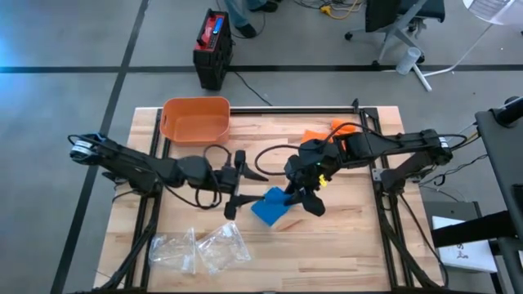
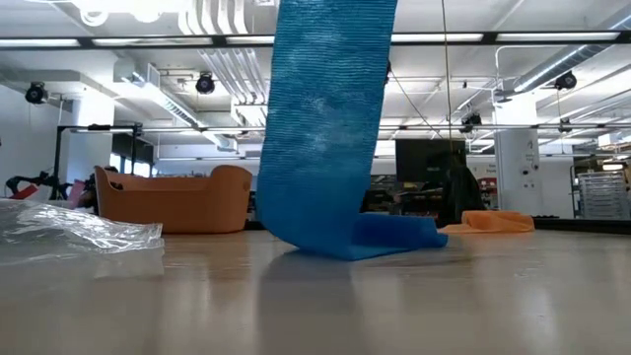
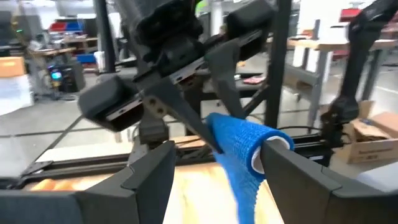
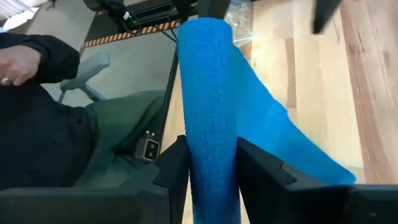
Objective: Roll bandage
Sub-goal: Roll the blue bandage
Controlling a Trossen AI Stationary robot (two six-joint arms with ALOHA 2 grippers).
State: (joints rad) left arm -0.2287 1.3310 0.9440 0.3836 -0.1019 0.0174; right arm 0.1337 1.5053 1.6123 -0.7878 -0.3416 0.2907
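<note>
Wooden surface [image 1: 351,245]: right hand [image 1: 304,186], at centre, clamps the blue bandage roll [image 4: 208,112], tail trailing toward seven o'clock for winding; left hand [image 1: 239,181] waits released at nine o'clock.

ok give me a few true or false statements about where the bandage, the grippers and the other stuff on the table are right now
1. The right gripper has the rolled part of the blue bandage between its fingers. True.
2. The whole bandage is wound up, with no loose end. False: a loose tail hangs from the roll and lies on the table.
3. The orange bin sits at the far side of the table. True.
4. The clear plastic bags are inside the orange bin. False: they lie on the table's near side, left of the bandage.
5. The left gripper is shut on the bandage. False: its fingers stand open just left of the bandage, holding nothing.
</note>
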